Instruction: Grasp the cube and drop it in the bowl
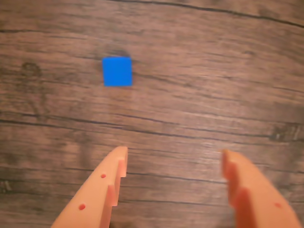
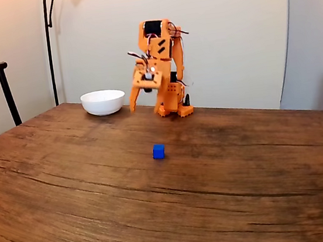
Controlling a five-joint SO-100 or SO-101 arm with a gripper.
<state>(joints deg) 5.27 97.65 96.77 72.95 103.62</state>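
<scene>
From my end the gripper [image 1: 173, 164] has its fingers [image 1: 102, 190] spread wide with nothing in them, hanging above the wooden bench [image 2: 69, 185]. The blue cube [image 1: 117, 71] sits ahead and left in the wrist view, well apart from the white bowl [image 2: 103, 101] near the arm's base. I'd reach forward, shift left to centre it between the fingers, then drop straight down before closing.

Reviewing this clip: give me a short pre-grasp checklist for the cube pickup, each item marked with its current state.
1. Gripper jaws open wider than the cube: ok.
2. Cube centred between the jaws in the wrist view: not ok, it lies ahead and left of the gap.
3. Gripper lowered to the cube: not ok, it hangs above the table.
4. Cube free of neighbours: ok.
5. Bowl upright, away from the cube: ok.
</scene>
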